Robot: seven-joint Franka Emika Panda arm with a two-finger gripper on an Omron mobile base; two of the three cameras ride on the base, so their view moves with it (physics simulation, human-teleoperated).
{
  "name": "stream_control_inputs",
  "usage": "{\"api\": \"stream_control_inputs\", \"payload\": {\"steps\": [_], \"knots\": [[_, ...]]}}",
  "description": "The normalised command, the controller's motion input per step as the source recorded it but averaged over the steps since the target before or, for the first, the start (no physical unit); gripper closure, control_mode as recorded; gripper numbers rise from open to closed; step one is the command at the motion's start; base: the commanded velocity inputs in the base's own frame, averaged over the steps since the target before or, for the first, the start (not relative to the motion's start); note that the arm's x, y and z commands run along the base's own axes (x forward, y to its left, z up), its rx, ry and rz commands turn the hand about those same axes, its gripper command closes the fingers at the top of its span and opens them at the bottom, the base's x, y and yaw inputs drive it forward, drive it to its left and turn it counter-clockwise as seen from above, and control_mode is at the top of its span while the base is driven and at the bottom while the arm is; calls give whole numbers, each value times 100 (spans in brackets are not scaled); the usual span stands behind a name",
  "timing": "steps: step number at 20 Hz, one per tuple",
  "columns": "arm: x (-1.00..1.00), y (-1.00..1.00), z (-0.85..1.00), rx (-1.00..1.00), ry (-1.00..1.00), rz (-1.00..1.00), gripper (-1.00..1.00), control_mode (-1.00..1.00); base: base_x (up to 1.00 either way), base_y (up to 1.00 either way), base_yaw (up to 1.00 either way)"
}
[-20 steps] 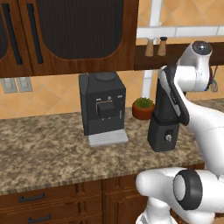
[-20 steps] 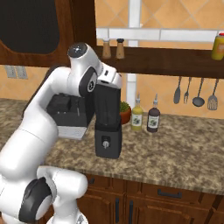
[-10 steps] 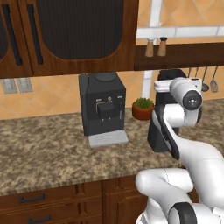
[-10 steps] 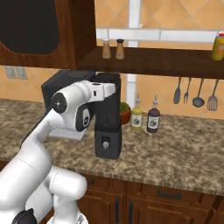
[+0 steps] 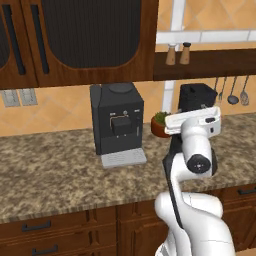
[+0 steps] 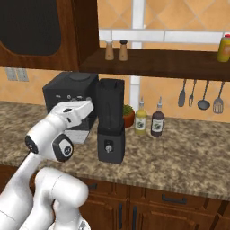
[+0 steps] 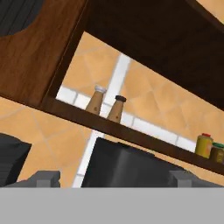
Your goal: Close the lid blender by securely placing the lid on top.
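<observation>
Our gripper stands spread and empty, just short of the tall black blender.

In the hand view we see our two dark fingertips wide apart, at 7 and 5 o'clock, with nothing between them but the blender's dark top beyond. In the right base view the blender stands on the speckled granite counter, its flat black lid seated on the jar, the boxy black coffee machine at its 9 o'clock and two bottles at its 3 o'clock.
</observation>
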Motion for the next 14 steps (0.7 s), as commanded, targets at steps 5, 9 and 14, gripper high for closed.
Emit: {"api": "stream_control_inputs", "payload": {"steps": [5,9,14], "knots": [[-91,56,-20,-12,10,-9,-100,-100,0,0,0],[-45,91,-50,-15,21,-5,-100,-100,0,0,0],[-4,100,-65,-11,29,-3,-100,-100,0,0,0]]}}
